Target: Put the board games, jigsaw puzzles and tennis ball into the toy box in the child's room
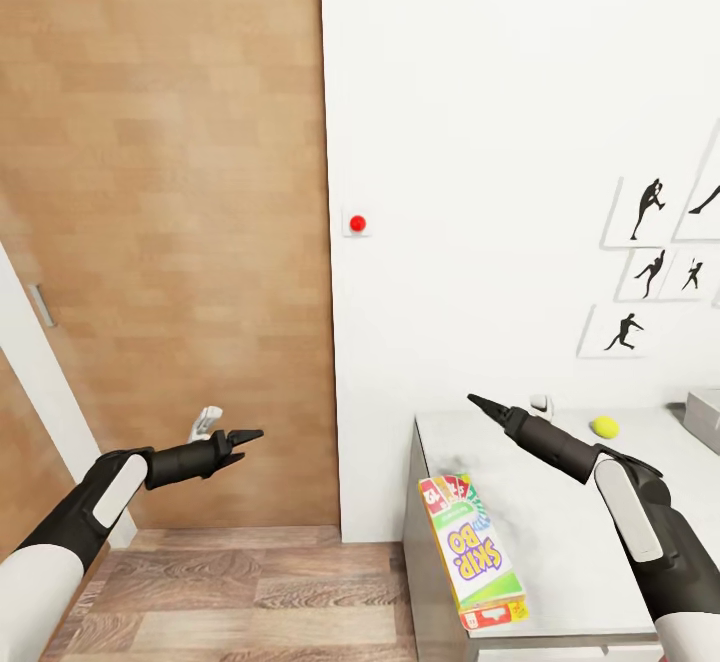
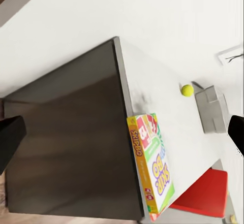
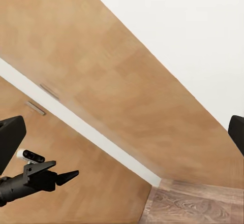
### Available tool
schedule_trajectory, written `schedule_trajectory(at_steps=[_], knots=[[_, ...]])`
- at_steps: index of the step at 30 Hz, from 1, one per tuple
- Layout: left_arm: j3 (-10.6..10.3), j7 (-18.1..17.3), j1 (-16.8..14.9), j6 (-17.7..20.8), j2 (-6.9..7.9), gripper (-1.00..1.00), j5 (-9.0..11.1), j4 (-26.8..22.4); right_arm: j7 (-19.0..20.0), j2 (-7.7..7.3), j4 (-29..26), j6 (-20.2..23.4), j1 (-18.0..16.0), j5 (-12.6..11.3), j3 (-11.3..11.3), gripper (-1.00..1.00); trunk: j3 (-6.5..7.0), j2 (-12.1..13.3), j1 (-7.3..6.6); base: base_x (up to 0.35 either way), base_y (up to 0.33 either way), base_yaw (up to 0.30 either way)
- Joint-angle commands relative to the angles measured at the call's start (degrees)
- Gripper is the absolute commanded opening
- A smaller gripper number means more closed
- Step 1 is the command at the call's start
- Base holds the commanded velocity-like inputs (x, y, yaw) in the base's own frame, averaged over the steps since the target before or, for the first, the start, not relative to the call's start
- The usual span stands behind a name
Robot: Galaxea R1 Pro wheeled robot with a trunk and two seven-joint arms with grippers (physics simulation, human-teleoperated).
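With both the left gripper and right gripper hanging empty, fingers apart, the robot is approaching the table, where the board game is lying below the right fingertips, awaiting pickup.

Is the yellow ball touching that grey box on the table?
Apart. In the left wrist view, a strip of bare table shows between the ball and the grey box; the head view also shows a gap.
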Motion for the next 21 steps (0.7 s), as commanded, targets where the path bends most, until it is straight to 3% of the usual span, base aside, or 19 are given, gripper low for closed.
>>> schedule_trajectory(at_steps=[1, 9, 14, 18, 21], knots=[[-0.1, -0.2, -0.1, 0.3, 0.05, 1.0, 0.3, 0.0, 0.6, 0.01, 0.0, 0.6, -0.1, -0.2, -0.1, 1.0, -0.32, -0.6, 0.26, 0.0, 0.0, 0.0], [-0.3, -1.3, -0.1, 0.0, -0.77, 1.0, 0.3, 1.7, 8.3, 0.0, -0.1, 1.7, -0.1, -0.2, -0.1, 1.0, -1.76, -3.8, 2.02, 0.0, 0.0, 0.0], [-0.3, -1.4, 0.0, -0.5, -3.42, 1.0, -0.1, 4.5, 14.7, 0.01, -0.1, 1.8, -0.1, -0.2, -0.1, 1.0, -2.66, -5.8, 3.12, 0.0, 0.0, 0.0], [-0.3, -1.4, -0.1, -1.7, -4.42, 1.0, -0.2, 5.5, 17.5, -0.02, -0.1, 1.9, 0.0, -0.1, -0.1, 1.0, -3.37, -7.4, 4.0, 0.0, 0.0, 0.0], [-0.4, -1.4, -0.1, -3.8, -6.27, 1.0, 0.1, 5.9, 19.1, -0.05, -0.1, 2.0, 0.0, -0.1, -0.2, 1.0, -3.91, -8.6, 4.65, 0.0, 0.0, 0.0]])
